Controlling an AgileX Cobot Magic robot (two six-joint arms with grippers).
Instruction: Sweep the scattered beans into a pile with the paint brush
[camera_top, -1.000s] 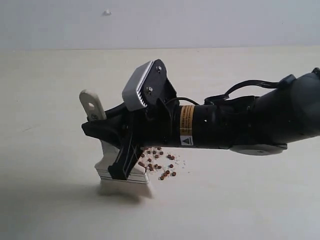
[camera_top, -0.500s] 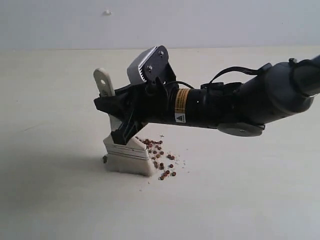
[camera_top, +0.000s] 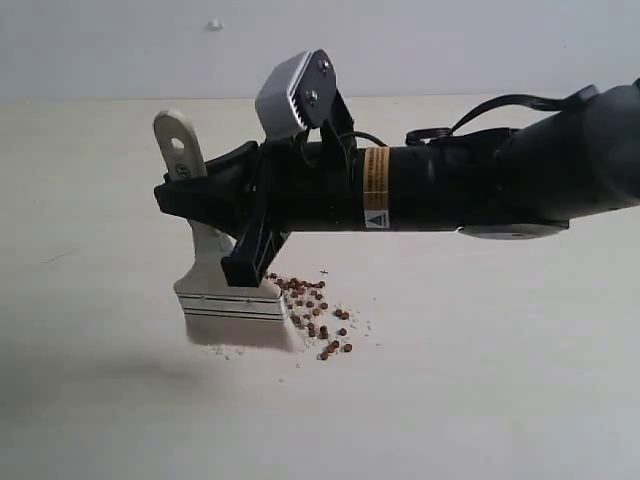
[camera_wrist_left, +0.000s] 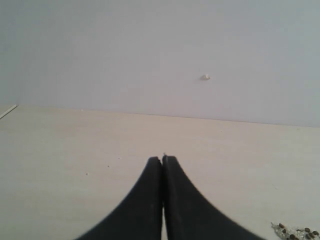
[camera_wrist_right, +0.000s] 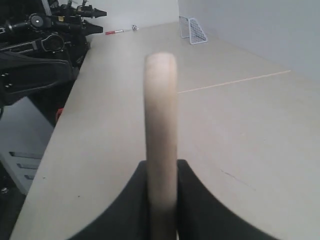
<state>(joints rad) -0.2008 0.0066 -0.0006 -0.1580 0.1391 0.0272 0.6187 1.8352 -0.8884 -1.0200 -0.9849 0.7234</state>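
Pale tabletop (camera_top: 480, 400), plain grey wall behind. The right gripper (camera_top: 205, 225) clamps the wooden handle of the wide, flat paint brush (camera_top: 232, 305), holding it upright so the off-white bristles hang above the table just beside the small reddish-brown beans (camera_top: 315, 320). The left gripper (camera_wrist_left: 162, 167) is closed and empty.

The paint brush (camera_top: 232, 300) stood nearly upright. Its pale wooden handle, with a hole near the end, leaned a little to the left in the exterior view, and the silver ferrule sat below it. The off-white bristles were lifted clear of the table (camera_top: 480, 400). The beans (camera_top: 315, 318), tiny reddish-brown pellets among whitish crumbs, lay in a loose cluster near the bristles' right edge, with a few strays farther right.
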